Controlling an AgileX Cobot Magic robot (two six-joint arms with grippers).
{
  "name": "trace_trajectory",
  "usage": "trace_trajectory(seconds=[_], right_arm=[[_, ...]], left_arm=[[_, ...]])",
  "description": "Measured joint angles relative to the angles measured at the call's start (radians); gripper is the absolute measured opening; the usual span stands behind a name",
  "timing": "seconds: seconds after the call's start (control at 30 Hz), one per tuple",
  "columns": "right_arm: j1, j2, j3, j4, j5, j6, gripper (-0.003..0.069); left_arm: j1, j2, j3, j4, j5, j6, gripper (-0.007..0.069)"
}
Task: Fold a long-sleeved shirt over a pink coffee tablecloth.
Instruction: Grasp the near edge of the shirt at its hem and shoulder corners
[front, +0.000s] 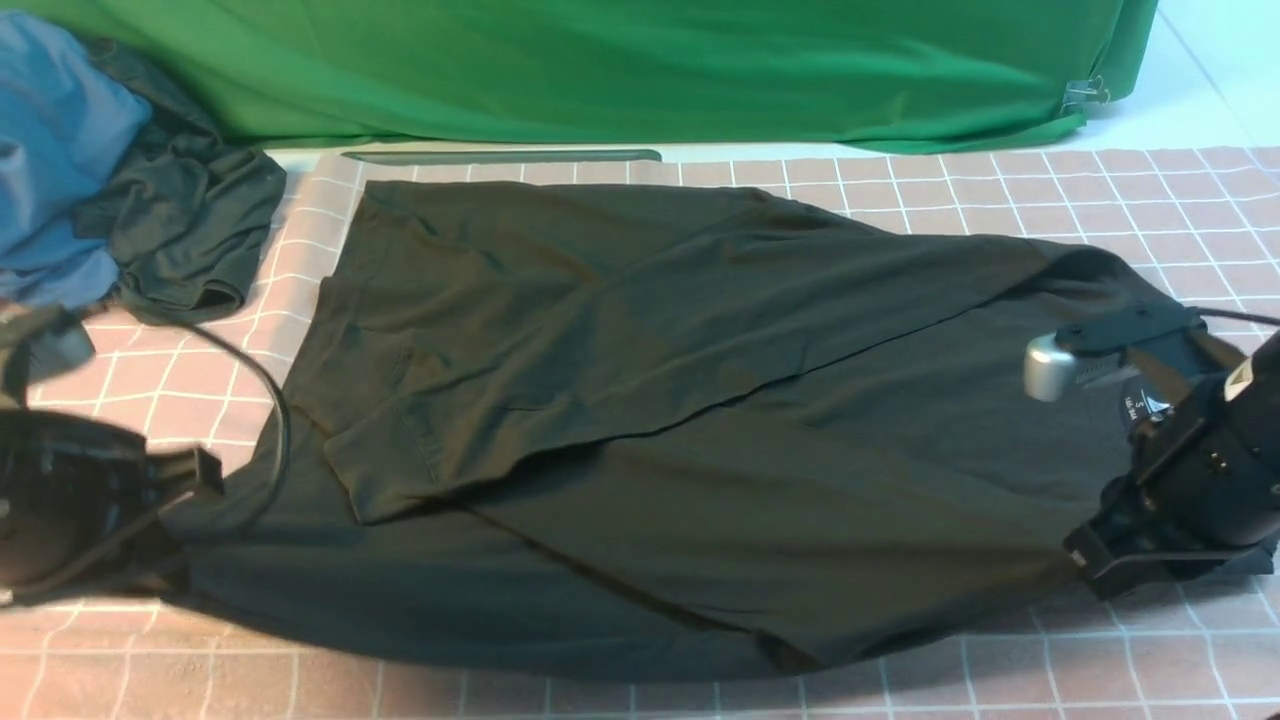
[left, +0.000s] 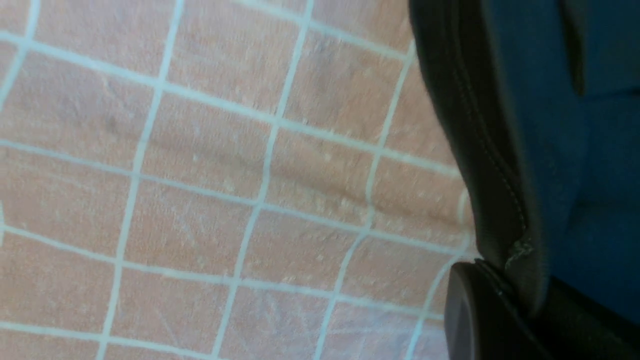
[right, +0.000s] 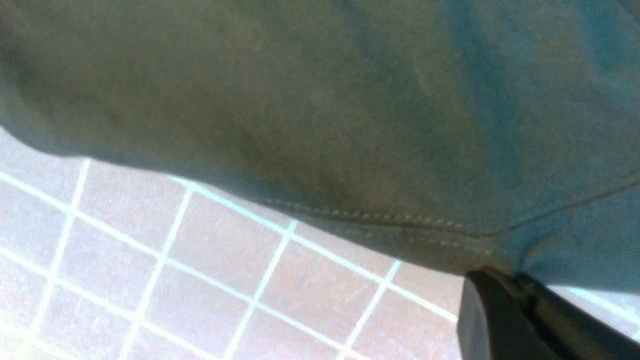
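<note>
The long-sleeved shirt (front: 640, 420) lies black and wide across the pink coffee tablecloth (front: 1100, 190), with its far part folded over toward the near side. Its print is hidden, and its neck label shows beside my right gripper. My left gripper (front: 178, 520) sits at the shirt's near left corner, shut on the stitched hem (left: 495, 200), which runs into the jaws of this gripper (left: 515, 295). My right gripper (front: 1092, 558) is at the shirt's near right end. It is shut on the hem (right: 380, 220), which bunches where this gripper (right: 515, 285) pinches it just above the gridded cloth (right: 150, 260).
A blue cloth (front: 50, 130) and a smaller dark grey garment (front: 185, 225) are heaped at the far left. Plain green fabric (front: 600, 60) hangs along the back, held by a metal clip (front: 1085, 93). A thin dark strip (front: 500, 156) lies at the cloth's far edge.
</note>
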Motion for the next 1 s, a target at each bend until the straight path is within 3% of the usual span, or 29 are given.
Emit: trace_trajectory(seconds=[0.4, 0.6, 0.7, 0.87, 1.0], right_arm=[[0.000, 0.017, -0.150, -0.027, 0.032, 0.013, 0.0038], [0.036, 0.025, -0.101, 0.028, 0.140, -0.075, 0.0057], [0.073, 0.025, -0.027, 0.015, 0.113, -0.088, 0.0152], [0.096, 0.037, 0.104, -0.046, -0.092, -0.081, 0.0421], [0.099, 0.081, 0.127, -0.090, -0.190, -0.063, 0.0470]], left_arm=[[0.000, 0.064, -0.132, -0.060, -0.032, -0.048, 0.0046], [0.000, 0.086, -0.136, -0.043, 0.000, -0.050, 0.0046], [0.000, 0.086, -0.136, -0.038, 0.009, -0.050, 0.0046], [0.000, 0.086, -0.136, -0.035, 0.029, -0.050, 0.0046], [0.000, 0.086, -0.136, -0.033, 0.025, -0.050, 0.0046]])
